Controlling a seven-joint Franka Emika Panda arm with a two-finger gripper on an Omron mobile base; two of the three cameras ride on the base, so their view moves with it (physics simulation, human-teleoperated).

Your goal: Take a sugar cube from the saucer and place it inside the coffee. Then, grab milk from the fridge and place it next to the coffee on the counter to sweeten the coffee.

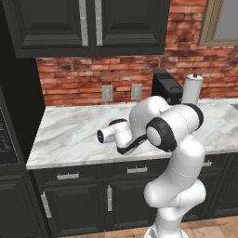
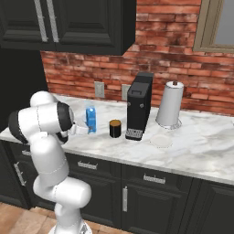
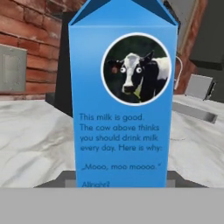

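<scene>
The blue milk carton stands upright on the white marble counter, just left of the dark coffee cup. My gripper reaches it from the left, low at its base. In the hand view the milk is very close, its cow picture facing me, and grey fingers flank its bottom edges, shut on it. The white saucer lies right of the coffee machine. The sugar cube and the fridge are out of view.
A tall black coffee machine stands right next to the cup, with a paper towel roll beyond it. Dark wall cabinets hang overhead. The counter's left end lies bare below wall outlets.
</scene>
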